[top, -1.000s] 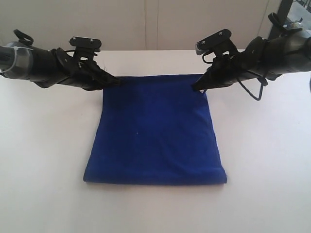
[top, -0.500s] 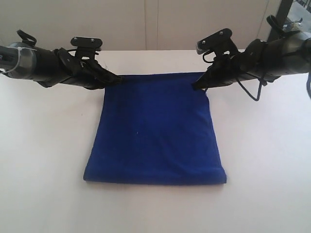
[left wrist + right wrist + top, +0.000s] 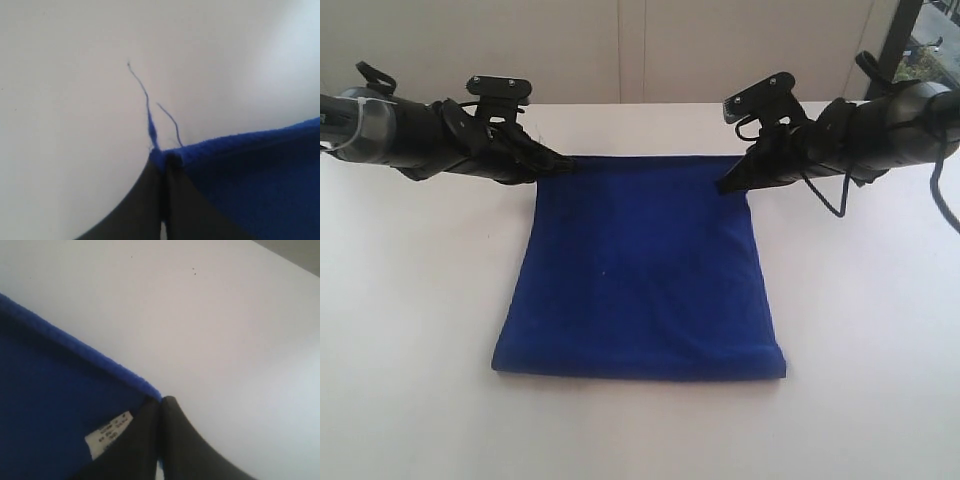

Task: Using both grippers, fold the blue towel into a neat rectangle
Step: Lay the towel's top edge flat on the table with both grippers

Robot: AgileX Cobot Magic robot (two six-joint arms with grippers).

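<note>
The blue towel [image 3: 640, 270] lies doubled on the white table, with its fold at the near edge. My left gripper [image 3: 563, 166] is shut on the towel's far left corner. In the left wrist view the black fingers [image 3: 145, 200] pinch that corner [image 3: 161, 156], and loose blue threads [image 3: 147, 112] trail from it. My right gripper [image 3: 723, 186] is shut at the far right corner. In the right wrist view its fingertips [image 3: 172, 412] meet at the towel's edge [image 3: 100, 360], beside a small white tag [image 3: 107, 434].
The white table [image 3: 410, 330] spreads around the towel on all sides. A pale wall [image 3: 640, 50] rises behind the table's far edge. Dark frame parts [image 3: 905, 30] stand at the back right, behind the right arm.
The right arm has shifted slightly left and down, and the towel's far edge has sunk a little toward the table. The left arm has barely moved.
</note>
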